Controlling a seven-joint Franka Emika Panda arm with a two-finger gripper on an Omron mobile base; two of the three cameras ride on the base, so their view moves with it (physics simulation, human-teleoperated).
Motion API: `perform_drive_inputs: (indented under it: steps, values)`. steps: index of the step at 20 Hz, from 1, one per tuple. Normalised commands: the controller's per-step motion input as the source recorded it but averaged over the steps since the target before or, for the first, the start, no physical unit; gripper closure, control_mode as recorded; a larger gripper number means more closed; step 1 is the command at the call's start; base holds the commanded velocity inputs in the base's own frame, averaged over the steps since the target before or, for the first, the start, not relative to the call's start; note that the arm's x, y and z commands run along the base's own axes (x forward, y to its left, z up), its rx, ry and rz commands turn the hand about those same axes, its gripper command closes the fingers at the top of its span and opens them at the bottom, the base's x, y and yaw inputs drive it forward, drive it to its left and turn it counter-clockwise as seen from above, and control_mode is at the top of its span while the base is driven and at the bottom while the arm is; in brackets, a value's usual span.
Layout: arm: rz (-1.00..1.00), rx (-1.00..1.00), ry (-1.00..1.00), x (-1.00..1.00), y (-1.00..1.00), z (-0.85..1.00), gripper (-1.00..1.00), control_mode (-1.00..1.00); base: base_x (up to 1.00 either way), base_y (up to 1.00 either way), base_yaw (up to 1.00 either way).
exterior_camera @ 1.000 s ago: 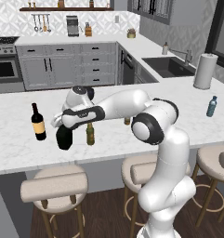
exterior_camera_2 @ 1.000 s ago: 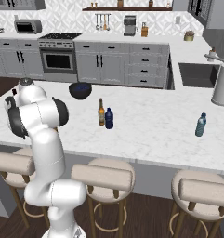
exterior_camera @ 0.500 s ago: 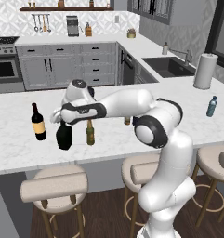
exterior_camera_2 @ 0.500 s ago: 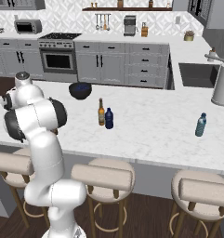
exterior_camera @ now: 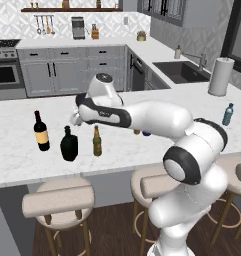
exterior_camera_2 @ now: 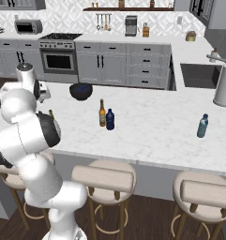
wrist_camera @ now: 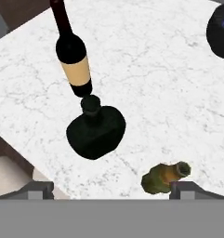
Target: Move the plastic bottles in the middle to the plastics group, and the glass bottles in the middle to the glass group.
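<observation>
Flask: the squat black flask [exterior_camera: 69, 145] now stands alone on the counter [exterior_camera: 22, 160], upright. A second ago the hand was down on it; now the hand has lifted clear.
Where it sits: between the wine bottle [exterior_camera: 40, 131] with the yellow label and the olive-brown beer bottle [exterior_camera: 97, 141], near both, touching neither as far as I can tell. From the hand's own camera the flask [wrist_camera: 95, 131] is just below the wine bottle [wrist_camera: 71, 51], and the beer bottle [wrist_camera: 165, 177] lies off to one side.
Gripper: the gripper [exterior_camera: 76, 119] hangs above and a little behind the flask, fingers spread wide, nothing between them. In the hand view the two tips [wrist_camera: 39, 188] stand far apart at the bottom edge.
What that means: I'd say the flask has been dropped off with the glass group, so that one looks done.
Still in the middle: the light-amber beer bottle [exterior_camera_2: 101, 113] and the small dark blue bottle [exterior_camera_2: 110, 119] stand just beside each other, mid-counter.
Plastics group: the pale water bottle [exterior_camera_2: 202, 125] stands well apart, towards the sink end.
Next, likely: the arm has to swing back to that middle pair; the amber one belongs here, the blue one by the water bottle.
</observation>
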Motion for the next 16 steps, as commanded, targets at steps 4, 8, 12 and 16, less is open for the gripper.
perform_drive_inputs:
  steps: [4, 8, 12, 16]
  values:
    - [-0.1, 0.0, 0.0, -0.22, -1.0, 0.44, -1.0, -1.0, 0.0, 0.0, 0.0]
    - [-0.12, 0.0, 0.0, -0.05, -1.0, 0.12, -1.0, -1.0, 0.0, 0.0, 0.0]
    - [-0.12, 0.0, 0.0, 0.0, -1.0, 0.0, -1.0, -1.0, 0.0, 0.0, 0.0]
    - [-0.1, 0.0, 0.0, 0.03, -1.0, 0.05, -1.0, -1.0, 0.0, 0.0, 0.0]
